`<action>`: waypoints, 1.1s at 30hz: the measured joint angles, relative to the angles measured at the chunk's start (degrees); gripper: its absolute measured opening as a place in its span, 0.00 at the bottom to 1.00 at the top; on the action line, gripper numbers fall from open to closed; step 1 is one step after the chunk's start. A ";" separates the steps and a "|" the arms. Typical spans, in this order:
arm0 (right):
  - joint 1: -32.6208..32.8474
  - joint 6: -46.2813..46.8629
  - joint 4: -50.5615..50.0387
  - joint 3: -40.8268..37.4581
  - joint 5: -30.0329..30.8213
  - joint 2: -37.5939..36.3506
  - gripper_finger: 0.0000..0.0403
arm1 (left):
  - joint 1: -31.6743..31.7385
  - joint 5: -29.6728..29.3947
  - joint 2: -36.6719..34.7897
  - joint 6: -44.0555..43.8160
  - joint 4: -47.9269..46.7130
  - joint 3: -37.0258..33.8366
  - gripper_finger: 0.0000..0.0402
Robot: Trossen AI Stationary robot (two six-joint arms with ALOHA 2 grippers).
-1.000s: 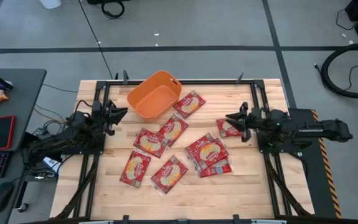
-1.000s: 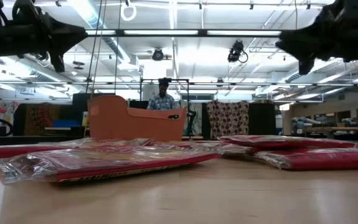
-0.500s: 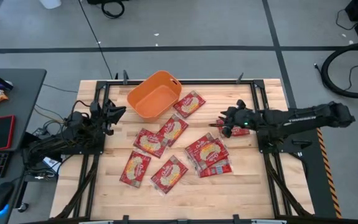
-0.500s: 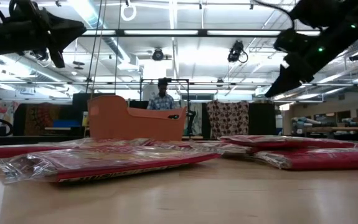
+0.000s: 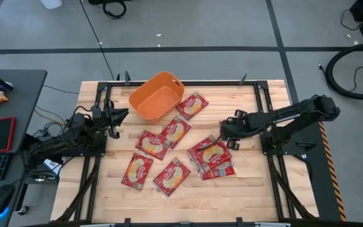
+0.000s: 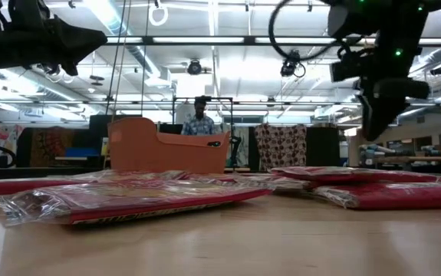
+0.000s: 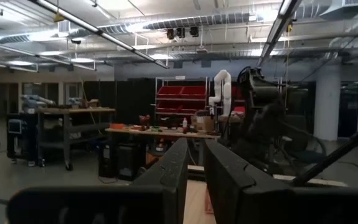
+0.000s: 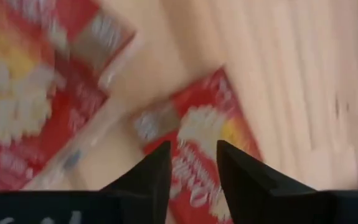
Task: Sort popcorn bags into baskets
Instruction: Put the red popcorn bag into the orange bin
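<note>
Glossy red film packets of popcorn point(image 5: 209, 153) lie scattered flat across the middle of the wooden desk point(image 5: 257, 189), none yet in the orange plastic tub point(image 5: 157, 96) at upper centre. You should find them light, limp and slippery; pinch an edge seam, not the flat face. Your right hand point(image 5: 223, 130) hovers over one packet point(image 8: 211, 144) with fingers parted, holding nothing. Your left hand point(image 5: 122, 113), fingers nearly together, waits at frame left. Print is unreadable.

floor point(image 5: 232, 25): grey, dark tape lines | desk point(image 5: 23, 88): dark, left | ceiling lights point(image 6: 212, 23): bright | shelving point(image 7: 191, 99): red
</note>
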 joint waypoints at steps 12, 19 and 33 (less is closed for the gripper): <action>3.89 1.50 -4.94 0.33 -3.94 13.12 0.55 | 0.00 0.01 0.00 -0.83 0.00 0.01 0.14; 3.07 -0.77 -4.32 0.33 -0.85 18.48 0.46 | 0.00 0.01 0.00 -0.93 0.01 0.00 0.14; 0.77 -2.01 -0.36 -1.54 -2.50 20.90 0.29 | 0.01 0.03 0.00 -0.94 0.01 0.02 0.14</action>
